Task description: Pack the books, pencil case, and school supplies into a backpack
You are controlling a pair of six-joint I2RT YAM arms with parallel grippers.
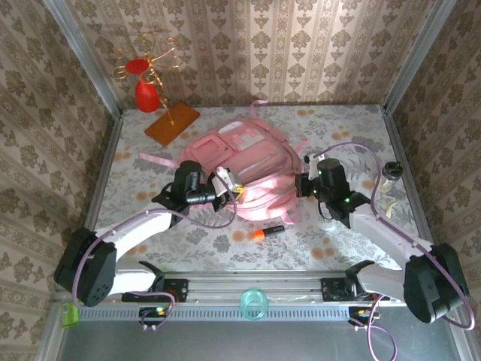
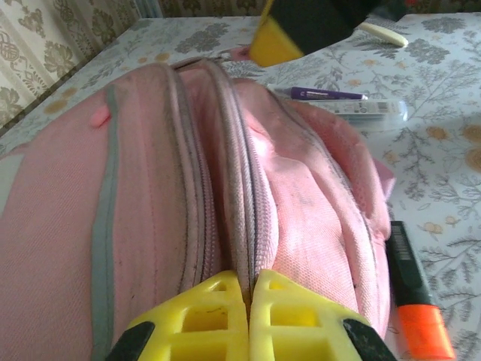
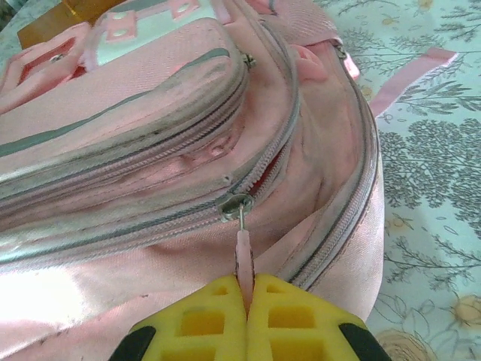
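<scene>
The pink backpack (image 1: 240, 162) lies flat mid-table. My left gripper (image 2: 249, 282) is shut on a fold of the backpack (image 2: 150, 188) along its zipper seam, at the near left side. My right gripper (image 3: 248, 289) is shut on the pink zipper pull (image 3: 244, 252), with the metal slider (image 3: 235, 204) just beyond the fingertips and the zipper partly parted past it. An orange and black marker (image 1: 268, 232) lies on the table in front of the backpack, also beside it as the marker (image 2: 413, 297). A slim clear stick (image 2: 361, 107) rests past the backpack. Books and pencil case are out of view.
An orange-brown board (image 1: 171, 122) with a gold wire stand sits at the back left. A clear bottle (image 1: 389, 177) stands by the right wall. A purple pen (image 2: 319, 94) lies next to the clear stick. A teal ring (image 1: 254, 303) sits on the front rail.
</scene>
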